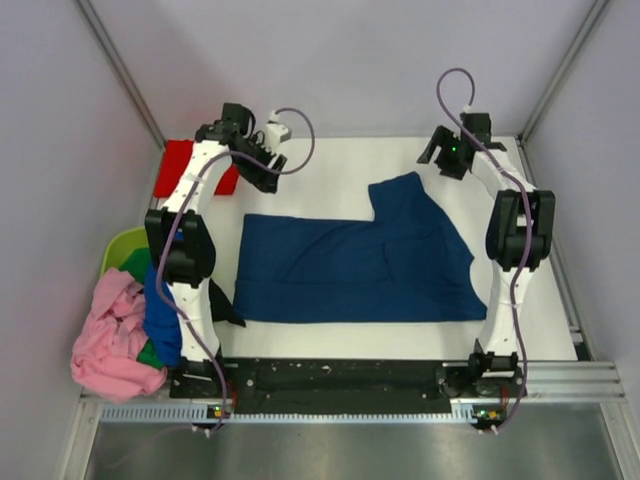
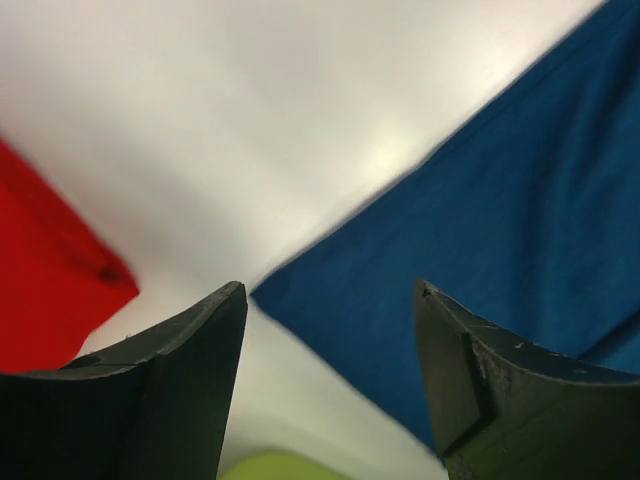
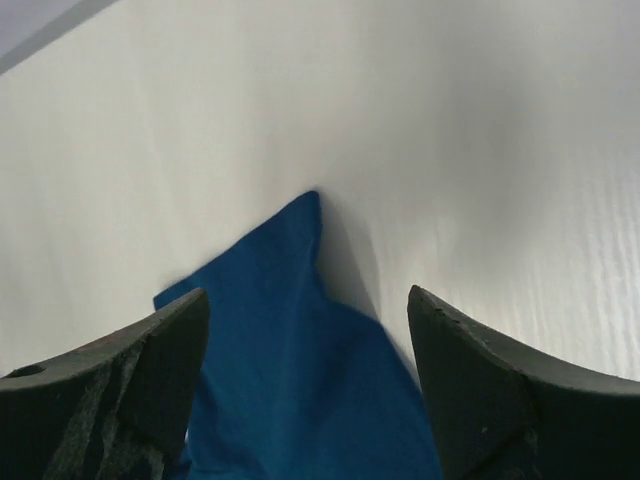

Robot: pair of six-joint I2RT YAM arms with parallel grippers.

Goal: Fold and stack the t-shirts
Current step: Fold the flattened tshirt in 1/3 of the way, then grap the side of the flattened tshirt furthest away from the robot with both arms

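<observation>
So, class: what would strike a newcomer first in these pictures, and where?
First, the large dark blue cotton t-shirt spread flat across the white table. Then the plain red t-shirt at the far left corner, and the heap of pink, blue and green clothes spilling from the lime green plastic basket at the near left. The left gripper and right gripper hang open over the far side.

Six tees are being counted: navy (image 1: 350, 272), red (image 1: 175, 165), pink (image 1: 108, 342), blue (image 1: 160, 322), green (image 1: 135, 264), black. One basket (image 1: 117, 248) and two arms (image 1: 185, 250) (image 1: 517, 235) are being counted too.
</observation>
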